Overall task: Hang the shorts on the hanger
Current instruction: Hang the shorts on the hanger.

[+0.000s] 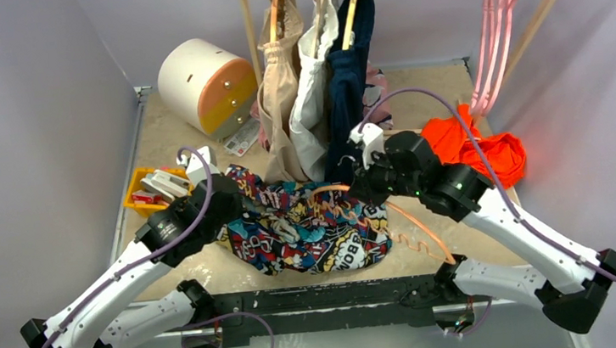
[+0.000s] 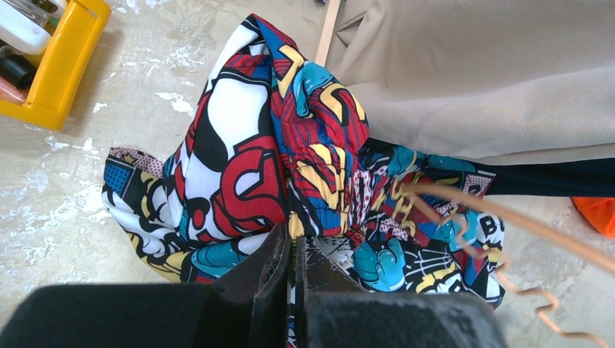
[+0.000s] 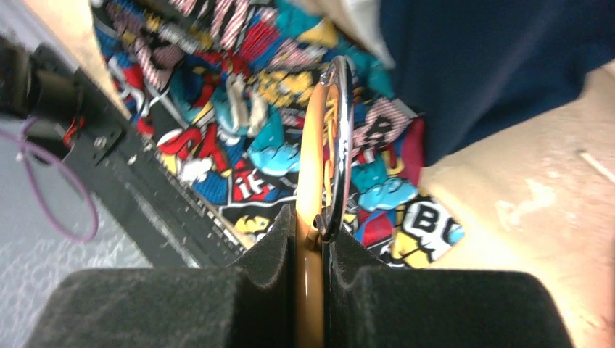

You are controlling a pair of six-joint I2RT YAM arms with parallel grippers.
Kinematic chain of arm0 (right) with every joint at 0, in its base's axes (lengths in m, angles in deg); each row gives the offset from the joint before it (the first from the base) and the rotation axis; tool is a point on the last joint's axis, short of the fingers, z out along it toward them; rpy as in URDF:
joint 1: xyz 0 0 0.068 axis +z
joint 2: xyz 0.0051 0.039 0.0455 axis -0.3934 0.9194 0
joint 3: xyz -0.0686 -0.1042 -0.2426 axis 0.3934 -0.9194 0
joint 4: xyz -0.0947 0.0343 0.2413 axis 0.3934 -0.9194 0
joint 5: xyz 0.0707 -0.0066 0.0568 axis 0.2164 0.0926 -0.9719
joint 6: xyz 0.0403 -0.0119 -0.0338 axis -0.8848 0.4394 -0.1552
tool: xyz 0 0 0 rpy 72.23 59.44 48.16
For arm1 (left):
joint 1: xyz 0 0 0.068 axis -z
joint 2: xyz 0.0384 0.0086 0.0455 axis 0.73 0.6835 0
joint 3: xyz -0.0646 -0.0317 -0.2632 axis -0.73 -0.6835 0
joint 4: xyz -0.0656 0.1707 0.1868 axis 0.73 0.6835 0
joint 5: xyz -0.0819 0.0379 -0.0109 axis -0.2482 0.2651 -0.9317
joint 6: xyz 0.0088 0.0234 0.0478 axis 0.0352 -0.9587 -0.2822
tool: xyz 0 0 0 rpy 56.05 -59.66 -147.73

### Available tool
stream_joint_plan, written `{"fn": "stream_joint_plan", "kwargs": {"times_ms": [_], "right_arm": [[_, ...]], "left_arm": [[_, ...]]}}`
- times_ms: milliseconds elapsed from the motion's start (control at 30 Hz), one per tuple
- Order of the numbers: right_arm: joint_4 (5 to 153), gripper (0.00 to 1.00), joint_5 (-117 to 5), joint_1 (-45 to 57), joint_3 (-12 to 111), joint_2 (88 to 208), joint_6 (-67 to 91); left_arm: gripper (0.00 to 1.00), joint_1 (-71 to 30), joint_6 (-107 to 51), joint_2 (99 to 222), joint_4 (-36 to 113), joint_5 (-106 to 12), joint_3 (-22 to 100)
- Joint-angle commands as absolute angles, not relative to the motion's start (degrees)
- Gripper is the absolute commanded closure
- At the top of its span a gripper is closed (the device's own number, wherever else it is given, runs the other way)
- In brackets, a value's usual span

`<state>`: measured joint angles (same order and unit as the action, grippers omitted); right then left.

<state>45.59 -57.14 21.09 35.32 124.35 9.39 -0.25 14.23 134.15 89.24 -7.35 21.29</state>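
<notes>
Left jaws pinch a fold of the shorts (image 2: pixel 239 181) while right jaws clamp the hanger (image 3: pixel 307 167) beside its hook, seemingly ready for threading.

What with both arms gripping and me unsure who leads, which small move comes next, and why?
Probably the right gripper eases the hanger left, toward the fold of shorts that the left gripper pinches. Both grippers are shut on their things, and one hanger arm lies off the fabric.
</notes>
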Motion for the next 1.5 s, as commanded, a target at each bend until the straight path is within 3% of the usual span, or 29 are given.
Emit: {"fn": "stream_joint_plan", "kwargs": {"times_ms": [0,133,400,667,1200,1467], "right_arm": [[47.9,1.00,-41.9,21.1,39.7,119.6,5.9],[49.9,1.00,-37.8,21.1,38.9,116.8,5.1],[58.9,1.00,-73.2,21.1,36.5,111.9,9.3],[67.2,1.00,-79.2,21.1,34.6,112.9,8.3],[73.3,1.00,-71.8,26.7,32.4,118.7,12.6],[74.2,1.00,-49.7,32.8,31.3,119.1,13.8]], "left_arm": [[1.00,0.0,12.6,133.1,88.2,-7.7,23.9],[1.00,-0.1,12.1,133.0,88.2,-8.4,23.8],[1.00,0.0,11.4,132.9,88.7,-8.4,23.2],[1.00,0.0,11.4,134.3,88.1,-8.7,24.1],[1.00,-0.1,14.8,135.8,91.0,-9.0,27.1],[1.00,-0.1,15.8,135.6,92.3,-9.4,28.2]]}}
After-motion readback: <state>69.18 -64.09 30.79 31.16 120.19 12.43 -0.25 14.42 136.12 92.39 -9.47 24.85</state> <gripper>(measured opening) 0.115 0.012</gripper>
